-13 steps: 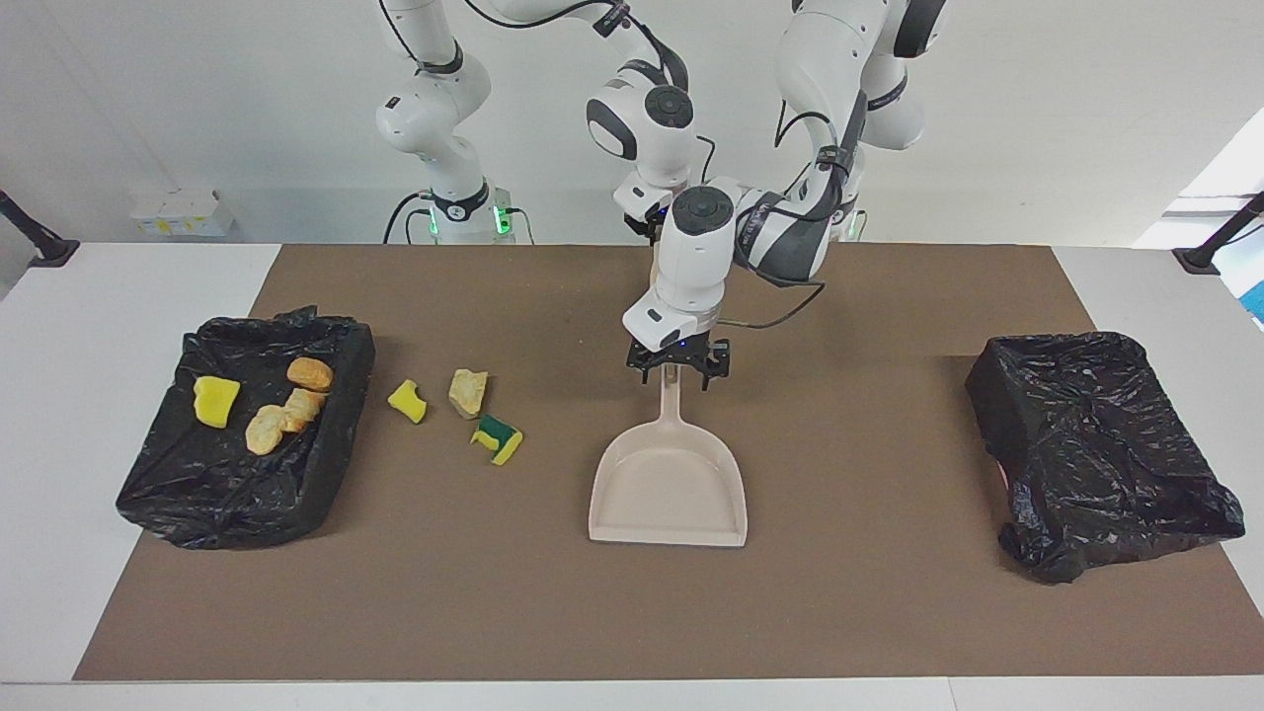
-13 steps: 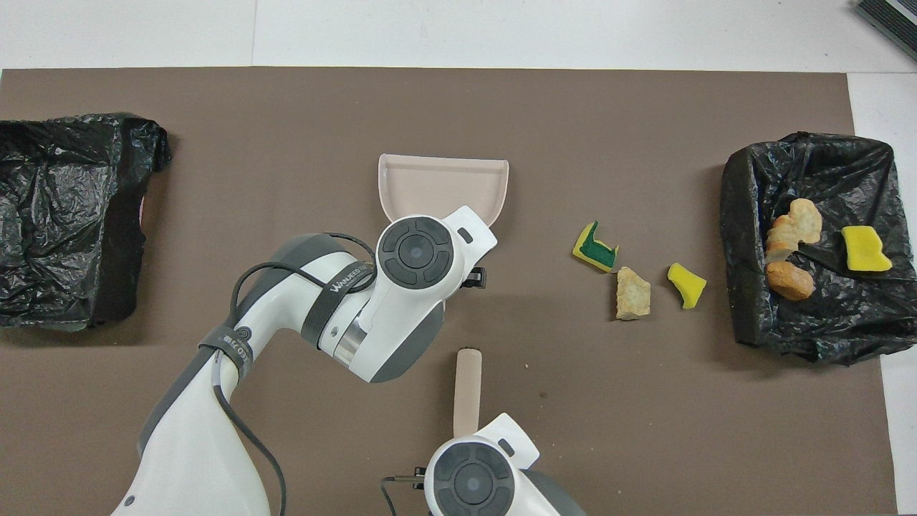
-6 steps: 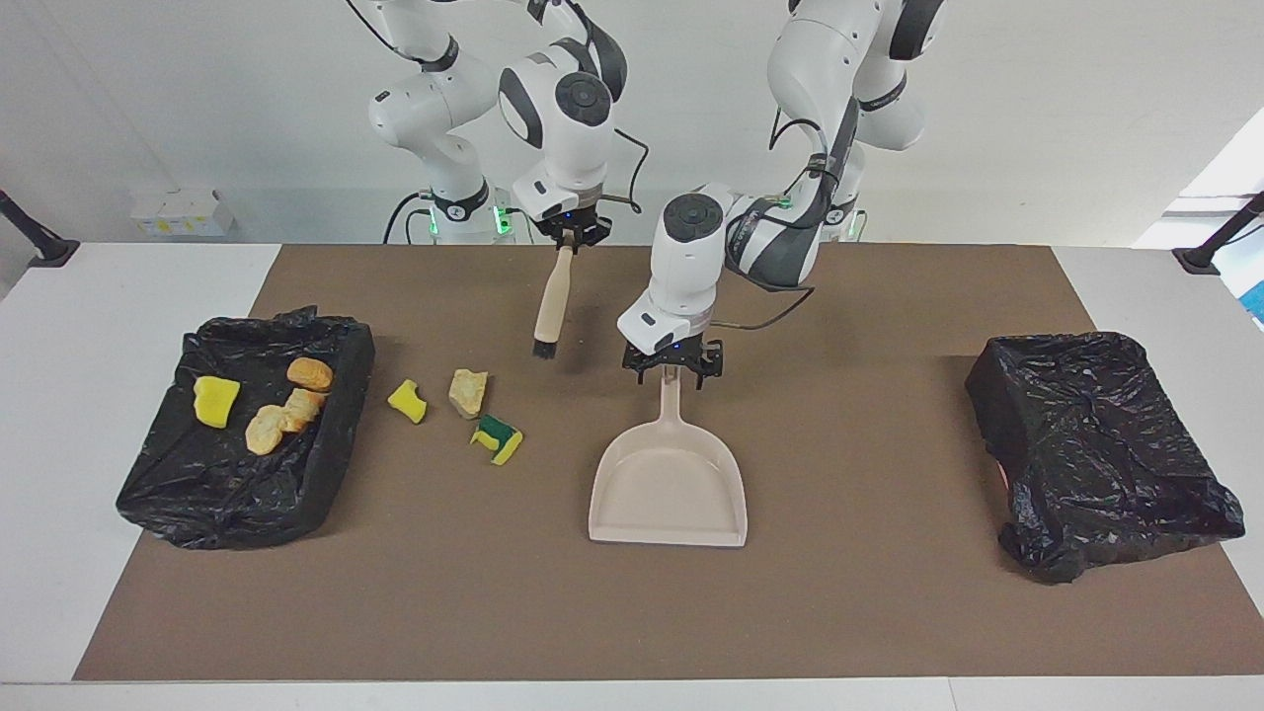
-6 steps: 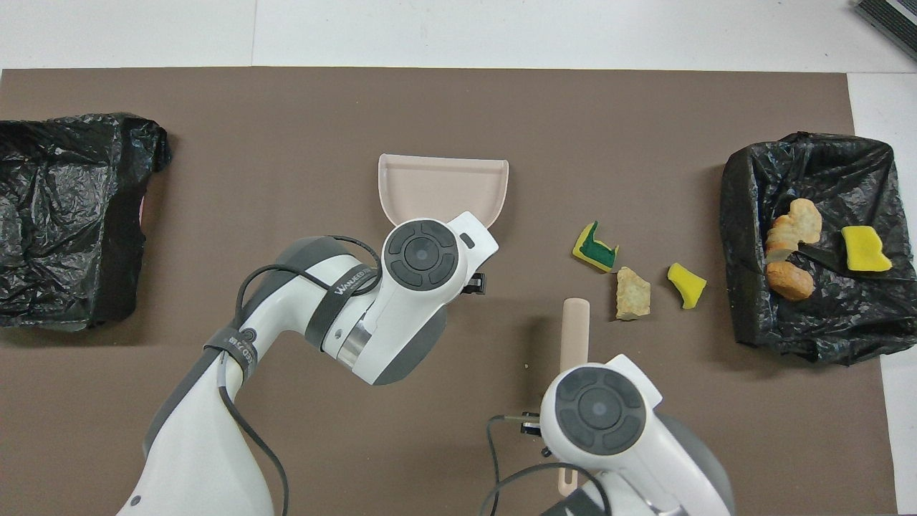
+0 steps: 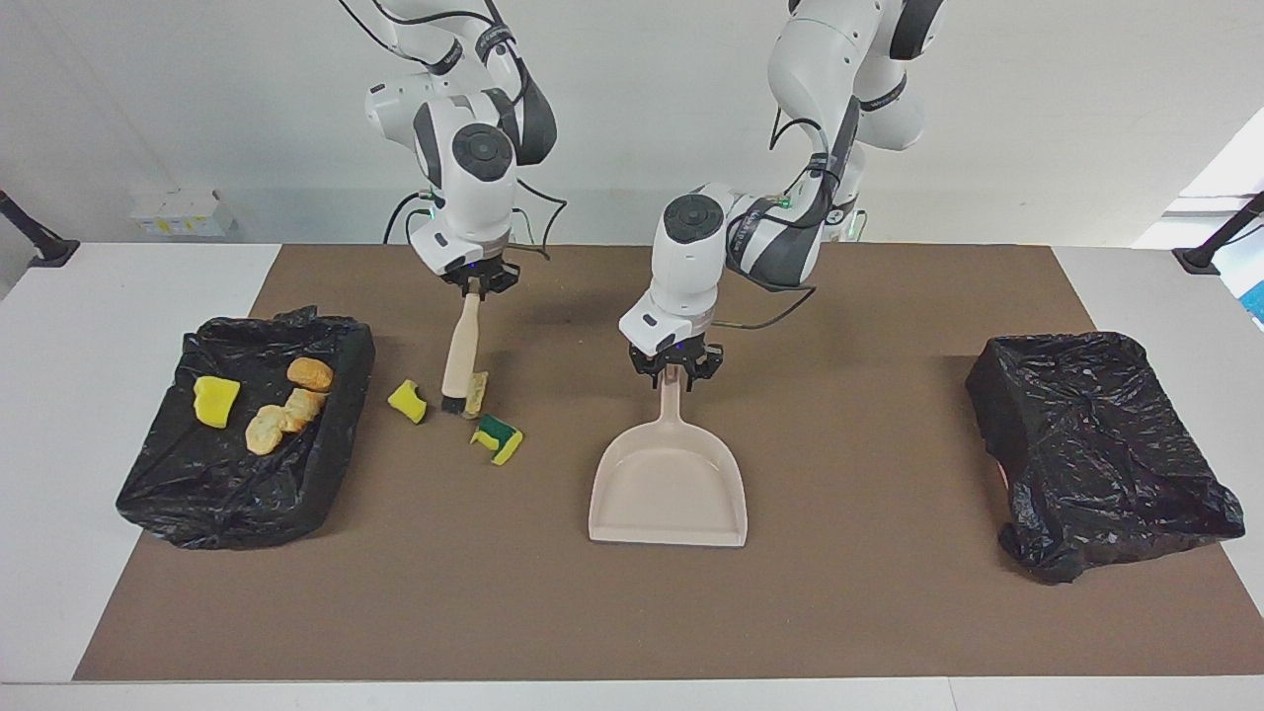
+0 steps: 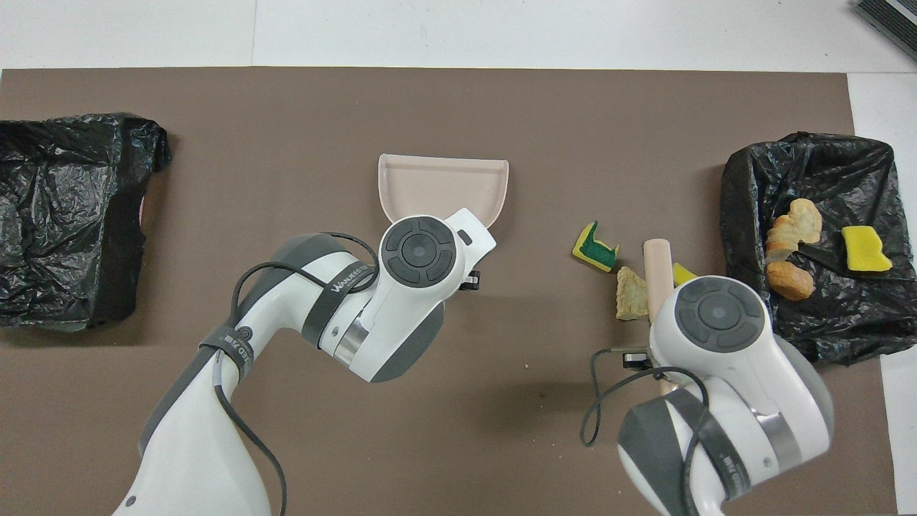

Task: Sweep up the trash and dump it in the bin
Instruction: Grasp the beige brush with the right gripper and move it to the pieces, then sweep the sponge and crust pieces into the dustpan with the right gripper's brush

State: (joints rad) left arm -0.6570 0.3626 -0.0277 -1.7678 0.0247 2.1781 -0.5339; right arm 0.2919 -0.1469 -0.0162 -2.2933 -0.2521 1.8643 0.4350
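At the right arm's end of the table sits a black bag bin [image 5: 237,434] with four bits of trash in it: a yellow sponge piece [image 5: 215,401] and three tan bread-like chunks [image 5: 286,403]. Just beside that bin, three more scraps lie on the brown mat [image 5: 839,592]: a small yellow piece [image 5: 407,401], a tan chunk [image 5: 477,392] and a green and yellow sponge [image 5: 497,438]. The right gripper [image 5: 477,285] is closed on the handle of the brush [image 5: 462,351]. The brush is held roughly level above the mat with its black bristles between the small yellow piece and the tan chunk. In the middle, the left gripper [image 5: 676,372] is closing around the handle of the beige dustpan [image 5: 669,484], which lies flat on the mat, its wide mouth pointing away from the robots. At the left arm's end sits a second black bag bin [image 5: 1096,444].
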